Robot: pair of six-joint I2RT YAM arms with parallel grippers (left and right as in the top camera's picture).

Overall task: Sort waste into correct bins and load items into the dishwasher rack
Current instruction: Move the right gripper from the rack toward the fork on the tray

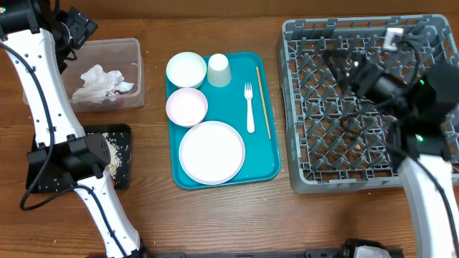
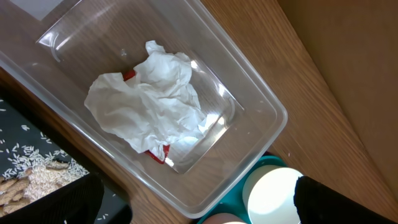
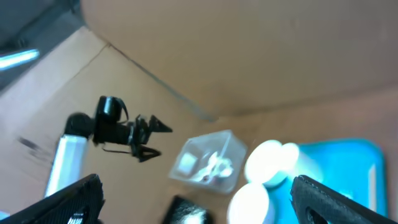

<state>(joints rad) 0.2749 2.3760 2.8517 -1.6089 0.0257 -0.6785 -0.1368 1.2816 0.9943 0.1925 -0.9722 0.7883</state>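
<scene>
The clear tub (image 1: pixel 133 54) at the far left holds crumpled white napkins (image 1: pixel 100 82) and a red wrapper (image 2: pixel 158 154). The black tray (image 1: pixel 122 136) holds rice and nut scraps (image 2: pixel 15 186). On the teal tray (image 1: pixel 272 168) lie a white bowl (image 1: pixel 186 69), a pinkish bowl (image 1: pixel 186 106), a cup (image 1: pixel 219 70), a round plate (image 1: pixel 211 152), a white fork (image 1: pixel 249 107) and a thin wooden stick (image 1: pixel 264 102). My left gripper (image 1: pixel 77 32) is open and empty above the tub (image 2: pixel 261 106). My right gripper (image 1: pixel 337 57) is open and empty over the grey rack (image 1: pixel 301 179). No carrot shows.
The rack's raised walls and pegs stand right of the teal tray. Bare wooden table lies along the front edge. The right wrist view is blurred; it shows the tub (image 3: pixel 208 162), the bowls (image 3: pixel 267 165) and the teal tray (image 3: pixel 348 162) far off.
</scene>
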